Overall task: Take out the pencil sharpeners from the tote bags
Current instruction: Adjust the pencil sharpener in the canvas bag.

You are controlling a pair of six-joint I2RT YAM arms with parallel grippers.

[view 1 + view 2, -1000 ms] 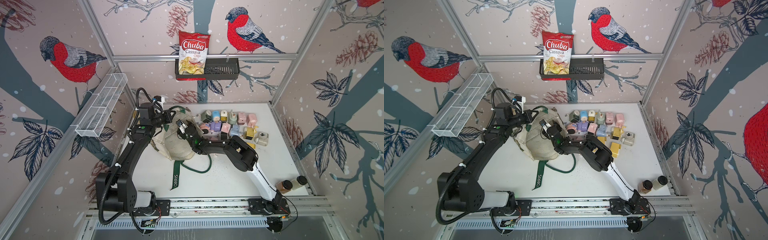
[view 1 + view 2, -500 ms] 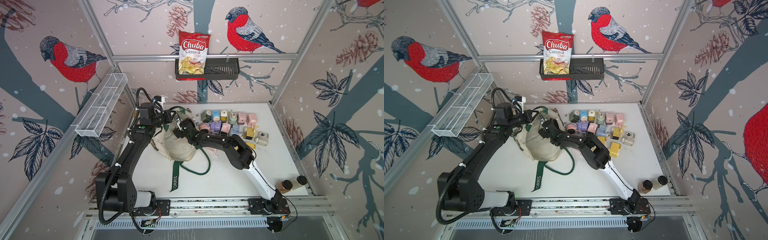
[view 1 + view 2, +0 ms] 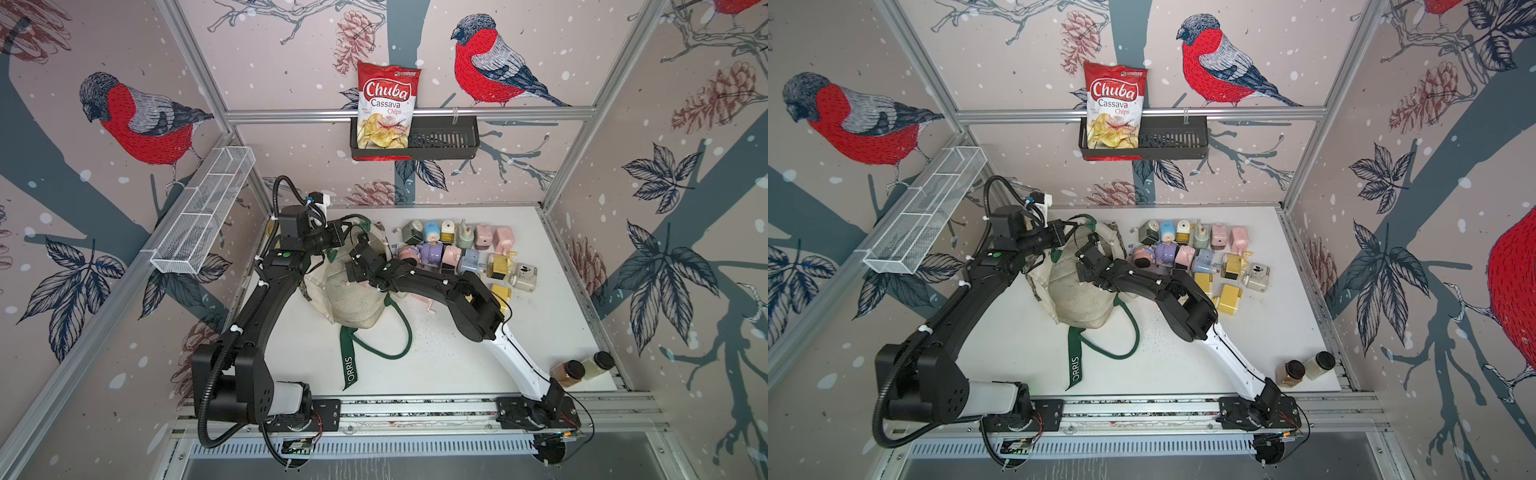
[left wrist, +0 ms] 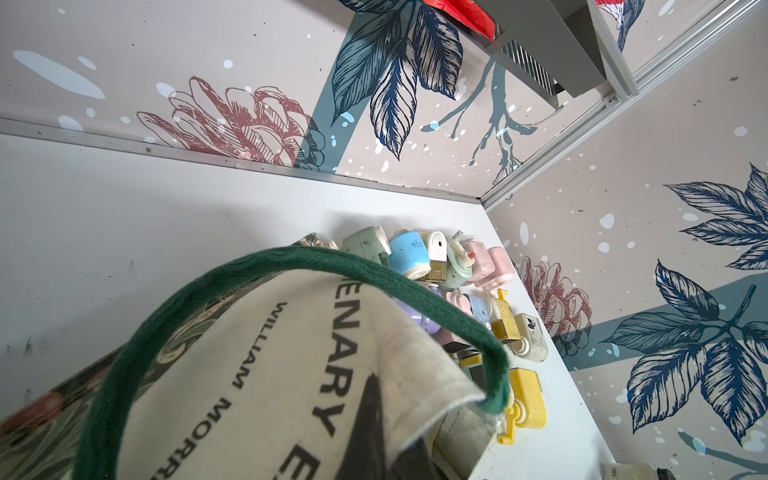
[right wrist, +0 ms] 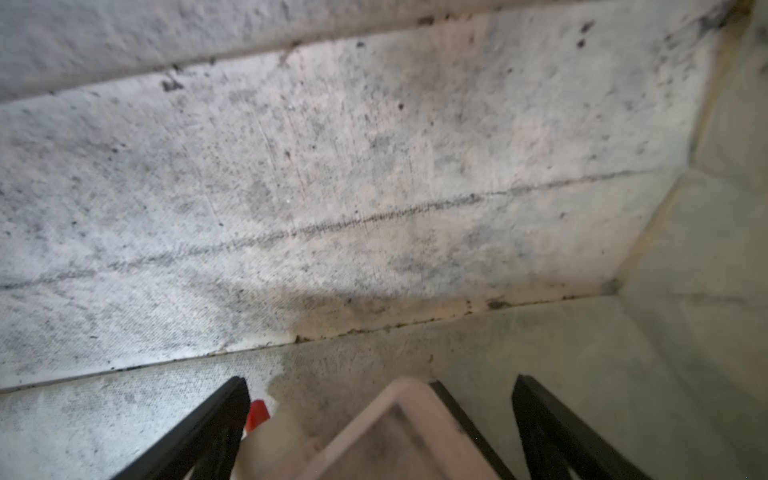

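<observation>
- Pencil sharpeners (image 3: 469, 259) are mostly lying out on the surface (image 3: 436, 365) already, clustered just right of the tote bag (image 3: 353, 295); one pale sharpener (image 5: 395, 436), blurred, is sitting inside the bag.
- Left claw (image 4: 390, 432) is pressing together on a fold of the tote bag's rim beside the green handle (image 4: 291, 257); it is holding the mouth lifted and open.
- Right claw (image 5: 380, 386) is reaching into the bag; a second ago it was hanging over the bag's edge nearer the pile, and it has since been pushing deeper while its jaws widened; they are now standing fully spread on either side of the pale sharpener, pinching nothing; whether they are touching it I cannot tell.
- Judging from this, another pick is beginning; the claw is needing to settle lower and close squarely on the boxy body; the canvas walls are crowding close, so cloth could be getting caught in the grip.
- Two jars (image 3: 573, 370) are standing close together at the front right, outside the job.
</observation>
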